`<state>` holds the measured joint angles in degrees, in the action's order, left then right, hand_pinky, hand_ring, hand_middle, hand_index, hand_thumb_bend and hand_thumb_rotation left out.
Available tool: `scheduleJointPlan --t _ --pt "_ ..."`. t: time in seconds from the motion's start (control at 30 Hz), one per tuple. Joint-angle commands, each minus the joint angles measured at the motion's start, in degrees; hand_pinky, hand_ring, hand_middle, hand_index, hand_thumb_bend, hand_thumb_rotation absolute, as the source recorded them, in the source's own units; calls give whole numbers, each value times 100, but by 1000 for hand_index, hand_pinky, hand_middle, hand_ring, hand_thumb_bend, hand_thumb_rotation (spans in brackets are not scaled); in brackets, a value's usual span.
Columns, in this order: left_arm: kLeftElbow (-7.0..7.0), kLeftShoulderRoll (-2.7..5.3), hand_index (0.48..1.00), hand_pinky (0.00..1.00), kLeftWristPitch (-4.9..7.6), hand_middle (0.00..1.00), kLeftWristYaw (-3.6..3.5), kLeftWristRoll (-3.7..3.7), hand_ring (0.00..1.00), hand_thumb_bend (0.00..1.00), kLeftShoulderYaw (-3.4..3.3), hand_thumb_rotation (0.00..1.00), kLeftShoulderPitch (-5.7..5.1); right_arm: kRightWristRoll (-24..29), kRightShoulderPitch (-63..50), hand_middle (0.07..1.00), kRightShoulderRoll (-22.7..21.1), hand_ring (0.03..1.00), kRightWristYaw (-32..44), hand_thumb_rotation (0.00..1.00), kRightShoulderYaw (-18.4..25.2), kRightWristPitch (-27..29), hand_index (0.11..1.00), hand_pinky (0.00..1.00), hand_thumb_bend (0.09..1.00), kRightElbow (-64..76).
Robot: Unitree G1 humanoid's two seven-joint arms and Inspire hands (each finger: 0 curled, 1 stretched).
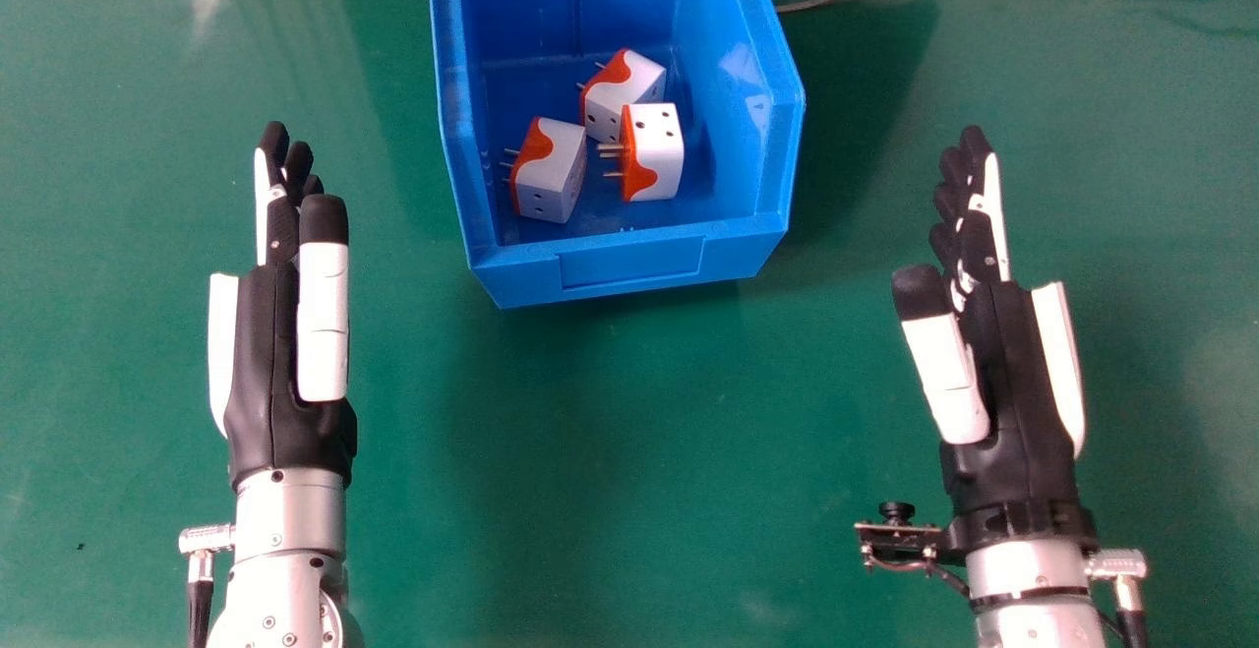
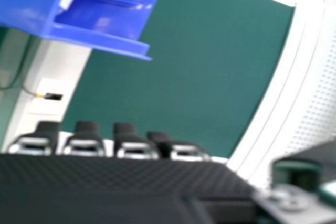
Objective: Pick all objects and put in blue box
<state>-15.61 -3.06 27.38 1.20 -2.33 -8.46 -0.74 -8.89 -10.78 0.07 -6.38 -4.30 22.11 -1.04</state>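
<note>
The left hand is open at the left over the table, fingers straight and pointing to the far side, holding nothing and apart from the blue box. Inside the box, toward its near end, sit three white-and-orange plug adapters, one at the left and two close together to its right. At the right, the right hand is likewise open, fingers extended, thumb apart, its grasp empty.

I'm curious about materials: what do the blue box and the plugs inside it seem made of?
The blue box looks like glossy molded plastic, its smooth walls catching highlights. The plugs seem smooth plastic, with clean edges; their shiny prongs, probably metal.
</note>
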Motion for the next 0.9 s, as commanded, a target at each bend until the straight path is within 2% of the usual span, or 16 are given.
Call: scheduleJointPlan --t 0.0,0.1,0.23,0.3,0.5,0.63,0.77,0.87 --pt "112 -33 1000 1000 46 1000 4 22 1000 862 -15 1000 -13 -27 -14 1000 21 1000 -35 1000 8 58 1000 996 836 201" --pt "146 -5 1000 1000 52 1000 -5 -7 1000 860 -1 1000 -30 -19 -32 1000 30 1000 -25 1000 17 0 1000 995 824 235" --pt "225 18 1000 1000 -18 1000 -14 -38 1000 861 14 1000 -58 -3 -60 1000 33 1000 3 1000 21 -104 1000 995 820 318" --pt "206 25 1000 1000 7 1000 6 -35 1000 861 -1 1000 -53 42 -65 1000 29 1000 38 1000 21 -111 1000 995 820 334" --pt "222 -13 1000 1000 -63 1000 -3 3 1000 864 6 1000 -36 62 -54 1000 46 1000 72 1000 18 -153 1000 996 820 353" --pt "190 -26 1000 1000 -70 1000 -47 -61 1000 869 -17 1000 -10 89 -49 1000 61 1000 106 1000 15 -222 1000 997 820 392" --pt "173 -53 1000 1000 -18 1000 -41 1 1000 870 -5 1000 9 99 -30 1000 90 1000 113 1000 19 -241 1000 999 822 399" --pt "180 -45 1000 1000 -31 1000 -70 -48 1000 867 -4 1000 15 69 -13 1000 99 1000 92 1000 27 -256 1000 1000 823 395"
